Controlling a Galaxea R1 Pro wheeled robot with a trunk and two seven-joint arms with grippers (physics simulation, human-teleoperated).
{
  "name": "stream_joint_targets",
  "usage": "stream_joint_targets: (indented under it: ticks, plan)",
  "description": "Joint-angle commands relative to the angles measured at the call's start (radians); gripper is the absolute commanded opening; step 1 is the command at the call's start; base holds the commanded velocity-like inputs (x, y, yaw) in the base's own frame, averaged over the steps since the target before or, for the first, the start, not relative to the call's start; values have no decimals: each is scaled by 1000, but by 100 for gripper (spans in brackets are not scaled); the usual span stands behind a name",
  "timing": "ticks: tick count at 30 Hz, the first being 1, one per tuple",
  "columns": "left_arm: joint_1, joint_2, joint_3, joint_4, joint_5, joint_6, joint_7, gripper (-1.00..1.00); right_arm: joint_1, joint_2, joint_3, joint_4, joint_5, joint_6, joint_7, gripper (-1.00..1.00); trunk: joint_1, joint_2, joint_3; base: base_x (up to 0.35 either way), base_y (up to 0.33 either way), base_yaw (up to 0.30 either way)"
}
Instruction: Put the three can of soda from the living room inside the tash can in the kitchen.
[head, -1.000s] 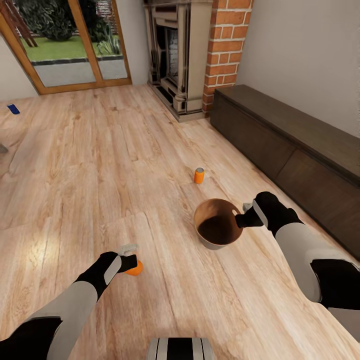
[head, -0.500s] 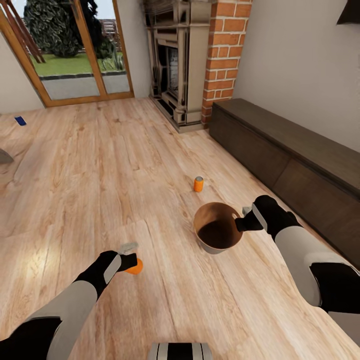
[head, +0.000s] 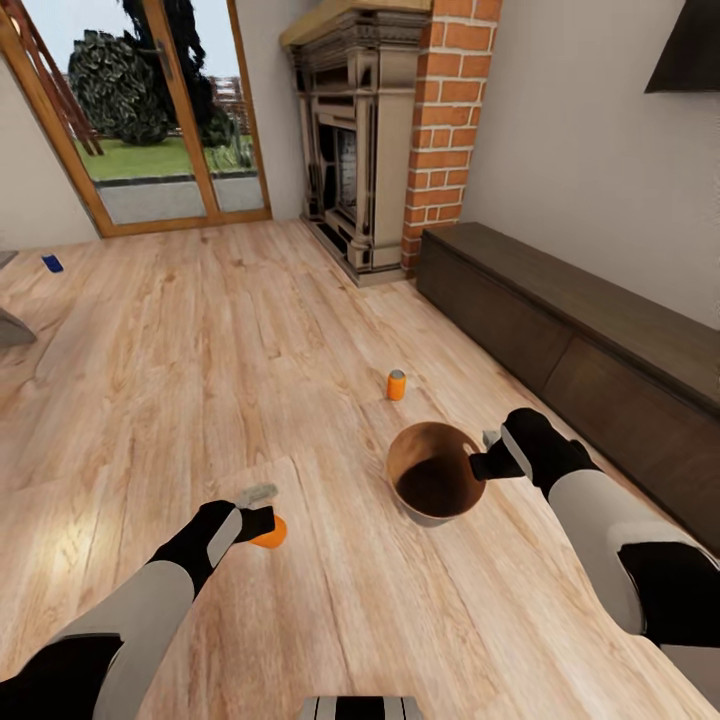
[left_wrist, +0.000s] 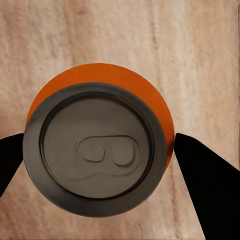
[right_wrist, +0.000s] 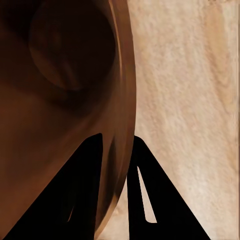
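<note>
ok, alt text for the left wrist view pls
Looking straight down on an orange soda can, its grey pull-tab top facing the camera, with the left gripper and its black fingers on either side of it. Pale wood floor lies beneath.

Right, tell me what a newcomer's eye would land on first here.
The copper-brown tash can, held off the pale wood floor by its rim in the right gripper, draws the eye first. Next, the orange can in the left gripper and another orange can standing beyond the bucket.
</note>
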Motion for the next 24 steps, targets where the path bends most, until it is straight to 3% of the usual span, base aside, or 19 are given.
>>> stream_joint_targets:
  ticks: [1, 10, 13, 20, 21, 24]
  plan:
    - [0, 0, 0, 0, 0, 0, 0, -100, 5, 0, -3, -1, -17, -8, 5, -100, 0, 0, 4, 0, 0, 0]
    - [0, -2, 0, -18, -1, 8, -3, -100, 26, 1, 0, 3, -16, -37, 4, -100, -5, 2, 39, 0, 0, 0]
    - [-1, -6, -4, -63, -2, 52, -2, -100, 27, 1, 1, 3, -17, -37, 3, -100, -6, 3, 50, 0, 0, 0]
    - [5, -9, -8, -339, -1, 266, 5, -100, 29, 19, 1, 3, -15, -37, 2, -100, -9, 5, 78, 0, 0, 0]
    - [8, -11, -9, -432, -1, 335, 7, -100, 29, 26, 1, 4, -14, -37, 1, -100, -9, 5, 81, 0, 0, 0]
    - [10, -15, -9, -525, 3, 403, 8, -100, 33, 39, 1, 5, -13, -37, -1, -100, -11, 6, 93, 0, 0, 0]
